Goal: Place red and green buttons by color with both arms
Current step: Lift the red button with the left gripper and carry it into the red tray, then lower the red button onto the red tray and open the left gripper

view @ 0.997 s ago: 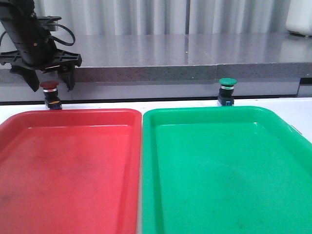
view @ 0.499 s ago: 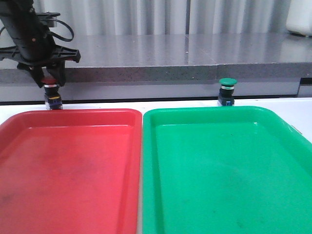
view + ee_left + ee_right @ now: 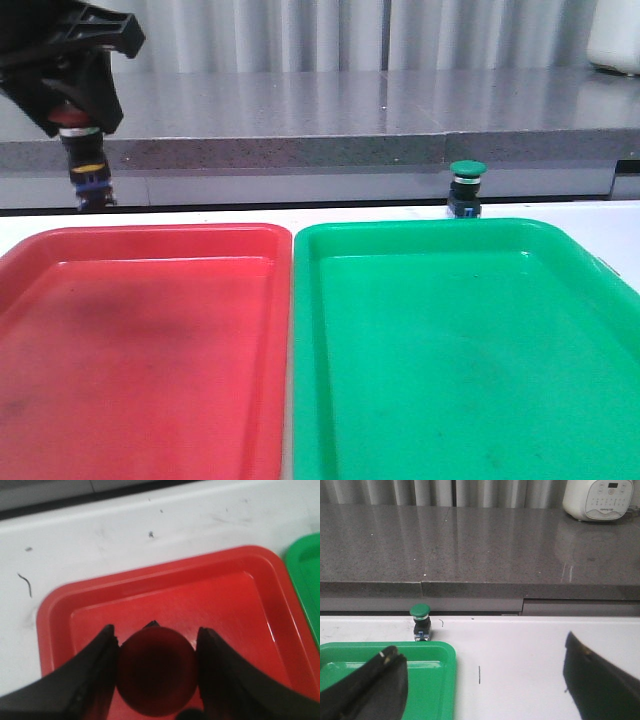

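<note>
the left gripper (image 3: 80, 120), clenched on the red button (image 3: 82, 160), had lifted it clear of the table, above the red tray (image 3: 150, 330), ready for dropping in. the green button (image 3: 466, 187) stayed behind the green tray (image 3: 460, 340); the right gripper (image 3: 485, 680) hung spread, empty.

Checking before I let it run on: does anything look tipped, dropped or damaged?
Nothing stands out. The red button hangs in the left hand, the green button stands upright behind the green tray.
</note>
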### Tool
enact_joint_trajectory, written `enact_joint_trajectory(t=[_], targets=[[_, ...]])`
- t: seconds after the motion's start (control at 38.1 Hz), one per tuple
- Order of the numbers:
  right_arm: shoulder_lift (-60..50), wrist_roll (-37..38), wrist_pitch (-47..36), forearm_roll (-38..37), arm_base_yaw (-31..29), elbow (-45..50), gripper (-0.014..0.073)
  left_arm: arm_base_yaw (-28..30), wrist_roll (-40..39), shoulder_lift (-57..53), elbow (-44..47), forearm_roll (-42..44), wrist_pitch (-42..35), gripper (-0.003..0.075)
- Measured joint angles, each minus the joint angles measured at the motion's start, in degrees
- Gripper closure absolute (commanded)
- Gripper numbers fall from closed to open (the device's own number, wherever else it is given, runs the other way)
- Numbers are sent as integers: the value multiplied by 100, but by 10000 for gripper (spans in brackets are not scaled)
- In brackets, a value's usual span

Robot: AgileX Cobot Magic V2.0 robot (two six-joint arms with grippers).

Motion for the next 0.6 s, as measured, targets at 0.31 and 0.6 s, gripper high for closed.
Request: enact_joint_trajectory(t=[0.31,0.6], targets=[[0,0,0,0,0,0,-50,-527,6,-157,1630,-222,-945,575],[0,0,0,0,0,0,-50,-553,6,157,1652,-326,-1209,457]])
